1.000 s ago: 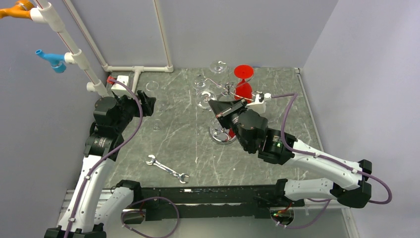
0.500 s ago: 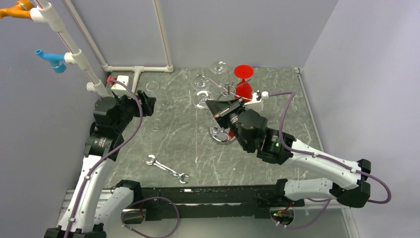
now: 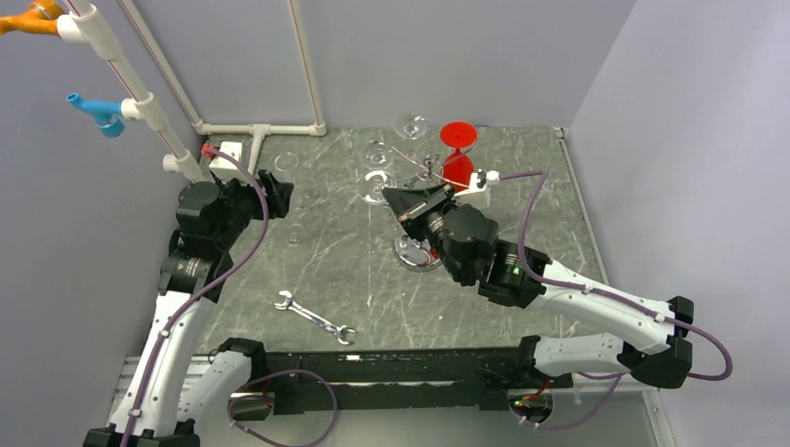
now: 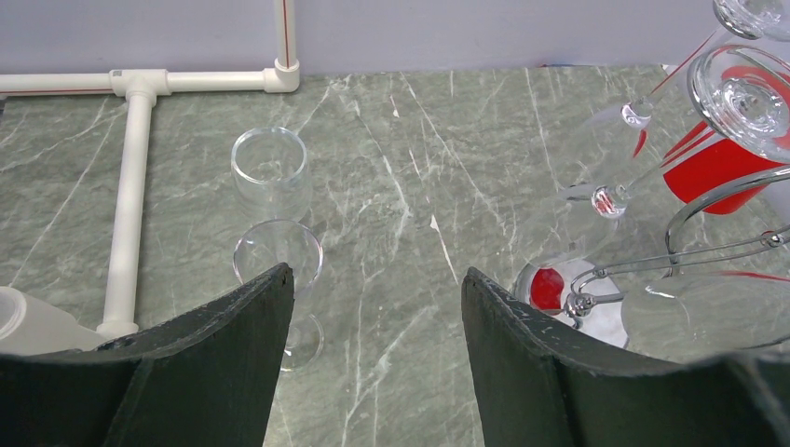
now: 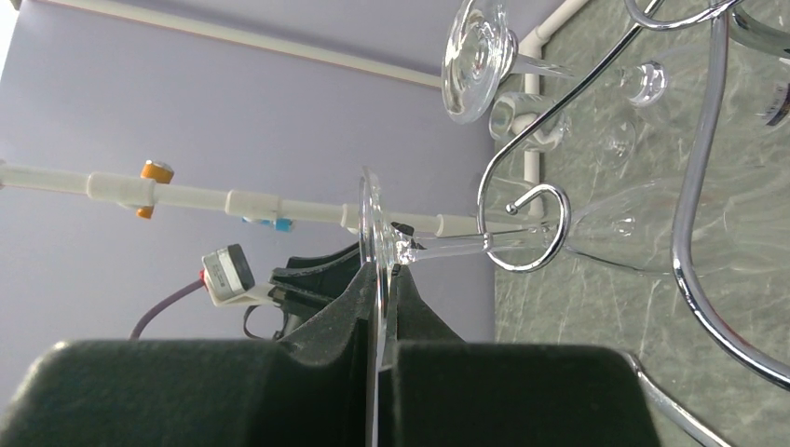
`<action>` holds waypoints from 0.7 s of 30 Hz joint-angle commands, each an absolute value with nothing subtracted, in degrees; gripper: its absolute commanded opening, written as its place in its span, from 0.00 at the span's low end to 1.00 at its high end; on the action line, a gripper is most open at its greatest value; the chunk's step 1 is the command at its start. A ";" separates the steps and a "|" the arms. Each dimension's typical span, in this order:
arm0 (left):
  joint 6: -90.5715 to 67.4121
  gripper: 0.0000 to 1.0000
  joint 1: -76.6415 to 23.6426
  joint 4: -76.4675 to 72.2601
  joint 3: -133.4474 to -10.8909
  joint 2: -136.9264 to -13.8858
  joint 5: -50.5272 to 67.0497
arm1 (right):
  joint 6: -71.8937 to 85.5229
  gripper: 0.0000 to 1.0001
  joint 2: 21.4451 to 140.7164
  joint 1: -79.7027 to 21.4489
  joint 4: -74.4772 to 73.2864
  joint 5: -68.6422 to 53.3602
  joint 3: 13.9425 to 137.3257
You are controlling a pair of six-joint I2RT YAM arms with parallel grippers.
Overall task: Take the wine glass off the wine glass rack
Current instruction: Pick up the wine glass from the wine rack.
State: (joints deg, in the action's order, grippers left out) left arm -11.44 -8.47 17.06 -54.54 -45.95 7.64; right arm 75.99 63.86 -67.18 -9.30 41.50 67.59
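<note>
Right gripper [image 5: 380, 279] was clamped on the foot of the wine glass [image 5: 456, 242], mid-frame in the right wrist view, stem inside a curled hook of the wine glass rack [image 5: 565, 223]. Left gripper [image 4: 374, 279] had jaws apart, empty. An off-axis pull could snag the stem on the wire and tip the rack

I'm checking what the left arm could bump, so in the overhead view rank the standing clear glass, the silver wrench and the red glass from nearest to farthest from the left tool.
From the left tool:
1. Standing clear glass, right beside it, back left.
2. Silver wrench, toward the near edge.
3. Red glass, far across at the back right.
</note>
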 commanded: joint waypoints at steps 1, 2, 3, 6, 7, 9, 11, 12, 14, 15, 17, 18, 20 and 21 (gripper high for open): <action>-10.90 0.70 -8.61 15.52 -54.23 -45.20 6.94 | 75.03 0.00 63.68 -67.16 -4.29 41.66 68.38; -10.90 0.70 -8.61 15.50 -54.21 -45.18 6.91 | 74.98 0.00 63.72 -67.23 -4.16 41.73 68.38; -10.90 0.70 -8.61 15.49 -54.29 -45.31 6.94 | 74.99 0.00 63.76 -67.26 -4.13 41.75 68.38; -10.91 0.70 -8.61 15.58 -54.31 -45.29 6.94 | 75.21 0.00 63.88 -66.86 -4.02 41.67 68.38; -10.91 0.70 -8.59 15.63 -54.29 -45.27 6.96 | 75.37 0.00 63.92 -66.72 -4.07 41.51 68.38; -11.04 0.70 -8.57 15.47 -54.32 -45.21 7.05 | 75.64 0.00 64.08 -66.42 -4.28 41.19 68.51; -11.09 0.70 -8.61 15.49 -54.27 -45.19 7.19 | 75.64 0.00 64.19 -66.18 -4.27 41.13 68.64; -11.09 0.70 -8.59 15.45 -54.27 -45.18 7.24 | 75.60 0.00 64.17 -66.13 -4.30 41.19 68.64; -11.07 0.70 -8.61 15.41 -54.27 -45.18 7.42 | 75.51 0.00 64.25 -65.95 -4.23 41.26 68.64; -11.17 0.70 -8.61 15.43 -54.31 -45.24 7.42 | 75.56 0.00 64.20 -65.81 -4.13 41.37 68.61; -11.18 0.70 -8.61 15.52 -54.27 -45.20 7.55 | 75.50 0.00 64.09 -65.67 -4.09 41.53 68.56; -11.23 0.70 -8.61 15.48 -54.31 -45.18 7.56 | 75.42 0.00 64.13 -65.51 -4.09 41.61 68.55; -11.31 0.70 -8.61 15.47 -54.31 -45.05 7.58 | 75.43 0.00 64.14 -65.30 -4.03 41.75 68.60; -11.33 0.70 -8.60 15.34 -54.22 -45.01 7.63 | 75.30 0.00 64.14 -65.17 -4.01 41.81 68.63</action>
